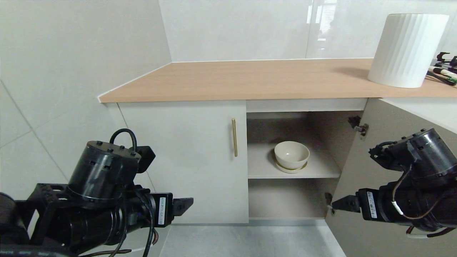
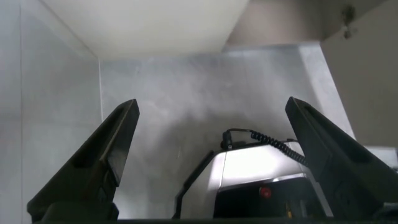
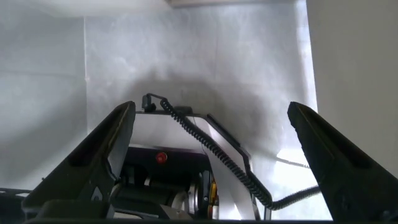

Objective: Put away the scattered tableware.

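Wood-topped bench (image 1: 250, 80) set into a corner of pale tiled walls, with a white ribbed cylinder (image 1: 407, 50) at its right end. Cabinet beneath: left door (image 1: 185, 160) shut, right door (image 1: 360, 200) swung open. Cream bowl (image 1: 291, 154) sits on a plate (image 1: 290, 170) on the middle shelf (image 1: 262, 167). Left gripper (image 1: 187, 204) is low before the shut door, right gripper (image 1: 337, 204) by the open one. Both jaws are spread wide, empty. Plate mostly hidden under the bowl. Dark tools (image 1: 444, 73) cut off at the edge.

Up and left of the right gripper (image 1: 337, 204), the bowl (image 1: 291, 153) covers most of the saucer (image 1: 290, 170) under it; high above that gripper, tools (image 1: 444, 72) are cut by the edge
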You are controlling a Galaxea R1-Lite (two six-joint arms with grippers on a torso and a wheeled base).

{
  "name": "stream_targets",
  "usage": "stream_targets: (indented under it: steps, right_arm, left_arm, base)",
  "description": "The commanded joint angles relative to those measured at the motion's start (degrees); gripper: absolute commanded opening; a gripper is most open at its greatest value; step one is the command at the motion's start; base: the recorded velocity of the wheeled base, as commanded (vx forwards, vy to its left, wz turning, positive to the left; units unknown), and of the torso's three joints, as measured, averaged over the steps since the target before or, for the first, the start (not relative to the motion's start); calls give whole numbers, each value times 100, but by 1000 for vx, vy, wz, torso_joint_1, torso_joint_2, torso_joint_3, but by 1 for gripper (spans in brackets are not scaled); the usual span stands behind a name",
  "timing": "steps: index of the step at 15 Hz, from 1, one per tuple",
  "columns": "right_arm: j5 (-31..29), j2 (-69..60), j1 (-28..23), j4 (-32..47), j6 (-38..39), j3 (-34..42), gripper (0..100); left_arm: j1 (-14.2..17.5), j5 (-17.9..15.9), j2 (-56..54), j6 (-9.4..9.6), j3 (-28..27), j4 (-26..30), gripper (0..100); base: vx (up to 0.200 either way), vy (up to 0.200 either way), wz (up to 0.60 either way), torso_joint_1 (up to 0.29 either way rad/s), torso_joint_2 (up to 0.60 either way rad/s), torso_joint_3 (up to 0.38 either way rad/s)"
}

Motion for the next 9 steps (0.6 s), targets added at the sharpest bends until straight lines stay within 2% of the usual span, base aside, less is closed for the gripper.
stream_targets:
  steps: [1, 9]
  right_arm:
    - [-4, -4, 17, 1, -1, 0, 100]
    - [-4, -4, 114, 10, 8, 0, 100]
  left_arm:
    - [0, 1, 14, -1, 9, -1, 100]
    - [0, 10, 14, -1, 9, -1, 100]
  base:
    - [-200, 0, 0, 7, 7, 2]
    - [-200, 0, 0, 3, 2, 4]
